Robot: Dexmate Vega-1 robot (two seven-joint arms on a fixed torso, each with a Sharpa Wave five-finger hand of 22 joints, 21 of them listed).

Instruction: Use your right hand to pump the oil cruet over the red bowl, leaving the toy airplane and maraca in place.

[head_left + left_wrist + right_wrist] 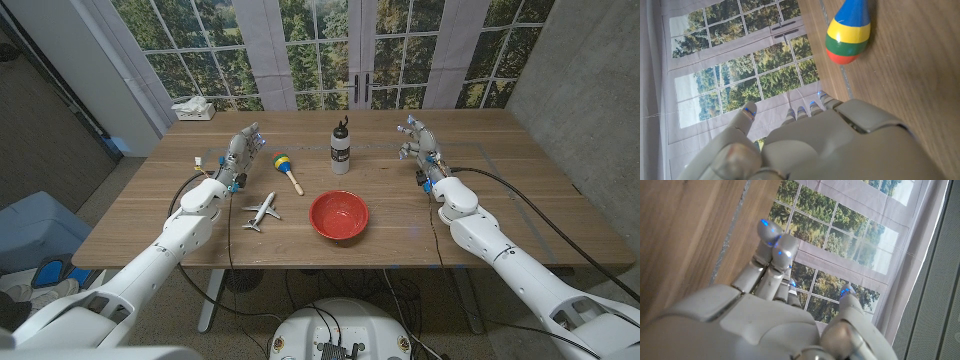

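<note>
The oil cruet [341,146], a white bottle with a black pump top, stands upright at the table's middle back. In front of it sits the red bowl [338,215]. A white toy airplane [262,211] lies left of the bowl. The maraca [287,169], striped in blue, yellow, green and red with a wooden handle, lies behind the plane; its head [848,33] also appears in the left wrist view. My right hand [421,145] is above the table right of the cruet, fingers apart, holding nothing. My left hand [238,155] waits left of the maraca, also holding nothing.
A white cloth-like object [193,108] lies at the table's back left corner. The wooden table [520,200] has bare surface to the right of my right arm. Large windows stand behind the table.
</note>
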